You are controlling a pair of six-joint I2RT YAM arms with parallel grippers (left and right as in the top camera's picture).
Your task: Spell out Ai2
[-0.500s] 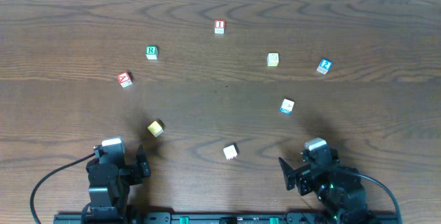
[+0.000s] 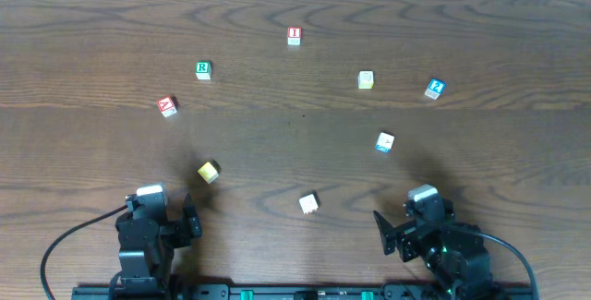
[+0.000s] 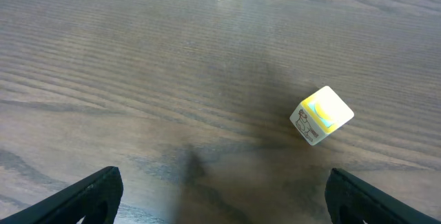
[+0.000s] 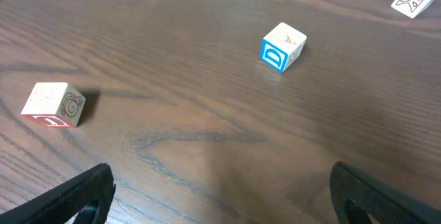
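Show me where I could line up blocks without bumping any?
The widest bare strip runs across the middle, between the A block and the D block. Left of A and right of the 2 block is bare too. Busiest: around the pale block.

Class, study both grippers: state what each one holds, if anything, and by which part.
Nothing is held. The left gripper and right gripper are both open, with only the table showing in each gap.
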